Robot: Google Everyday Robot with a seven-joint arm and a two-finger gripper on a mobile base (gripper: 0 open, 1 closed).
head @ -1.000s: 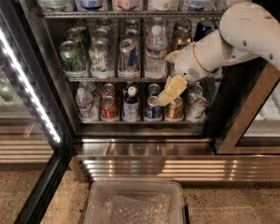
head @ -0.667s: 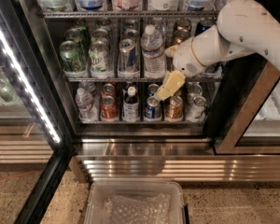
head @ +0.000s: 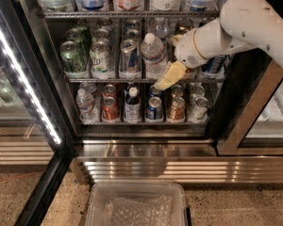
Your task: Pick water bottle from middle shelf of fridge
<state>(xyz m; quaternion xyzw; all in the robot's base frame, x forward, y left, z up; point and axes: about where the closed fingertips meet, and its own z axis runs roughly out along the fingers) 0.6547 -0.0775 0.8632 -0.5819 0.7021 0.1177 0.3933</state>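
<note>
Fridge [head: 146, 166]: on the middle shelf [head: 108, 80], green cans [head: 71, 56] and silver cans [head: 100, 58] stand left of the water bottle [head: 153, 55], which is upright at the front. Gripper [head: 170, 74] is just right of the bottle, low by the shelf rail. It is open and grips nothing.

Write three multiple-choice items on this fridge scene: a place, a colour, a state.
1. The hand is: A) just right of the water bottle; B) far to its left; C) down at floor level.
2. The bottle's cap is: A) red; B) white; C) green.
3. The water bottle: A) lies on its side; B) hangs upside down; C) stands upright on the middle shelf.
Key: A, the hand is beside the bottle's right side; B, the cap shows white; C, its cap points up, base on the rack.
</note>
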